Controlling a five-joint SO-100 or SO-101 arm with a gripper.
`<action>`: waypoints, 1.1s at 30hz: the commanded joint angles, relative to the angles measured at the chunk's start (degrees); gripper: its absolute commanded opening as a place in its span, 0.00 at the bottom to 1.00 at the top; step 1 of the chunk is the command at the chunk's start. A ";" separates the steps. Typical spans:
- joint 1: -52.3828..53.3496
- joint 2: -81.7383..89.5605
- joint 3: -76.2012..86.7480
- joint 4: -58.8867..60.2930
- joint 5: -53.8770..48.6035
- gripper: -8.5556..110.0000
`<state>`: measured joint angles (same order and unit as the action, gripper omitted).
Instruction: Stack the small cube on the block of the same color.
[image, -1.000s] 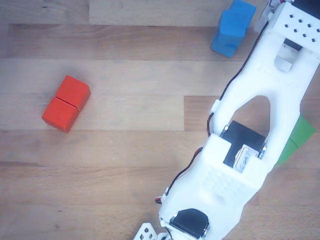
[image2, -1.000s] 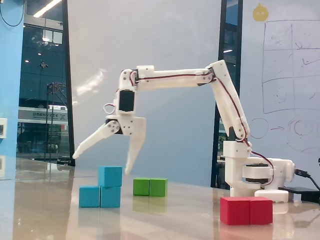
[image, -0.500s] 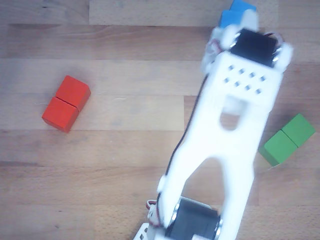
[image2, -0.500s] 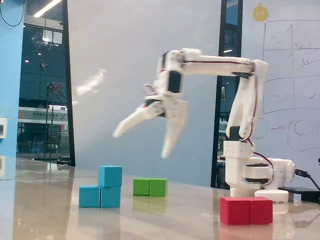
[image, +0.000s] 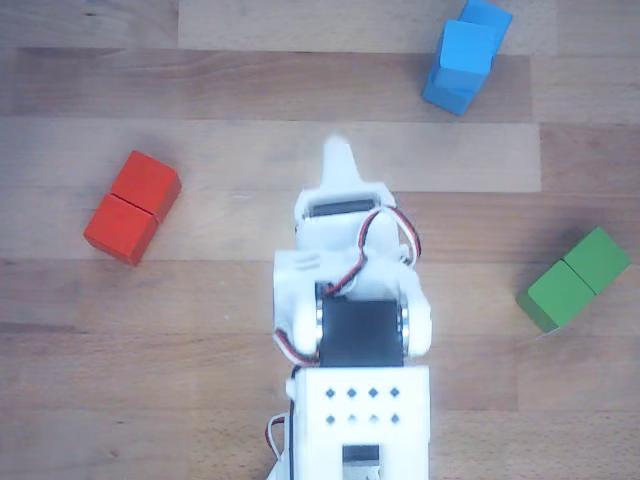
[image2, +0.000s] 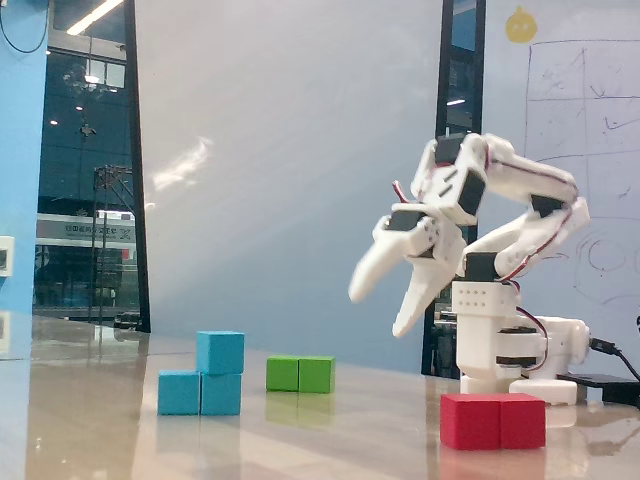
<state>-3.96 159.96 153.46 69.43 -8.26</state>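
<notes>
Small cube (image2: 220, 352): sitting on top of the right half of the block of the same color (image2: 199, 393) in the fixed view, upright and turned a little relative to it. In the other view it is showing as the upper blue piece (image: 467, 47) over the block's lower corner (image: 447, 94).
Contact: cube resting directly on the block; nothing else is touching either one.
Gripper (image2: 381, 308): hanging in the air, well apart from the blue pair, with its fingers spread wide and nothing between them. In the other view only one pale fingertip is showing (image: 338, 160).
Arm: folding close over its base (image2: 500, 345), tilted toward the table.
Bystanders: green block (image2: 300, 374) lying just behind the blue pair; red block (image2: 493, 420) lying near the base; both are sitting flat and alone.
Task progress: judged complete as far as the frames are showing, since the stack is standing unaided.
Remaining: nothing evident beyond the arm parking.
</notes>
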 joint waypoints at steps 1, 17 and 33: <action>-0.44 9.49 4.92 -4.75 0.53 0.09; 7.91 30.32 22.50 -8.61 0.62 0.07; 2.90 37.79 23.91 -4.22 0.53 0.07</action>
<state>-0.35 195.91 178.07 65.04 -8.26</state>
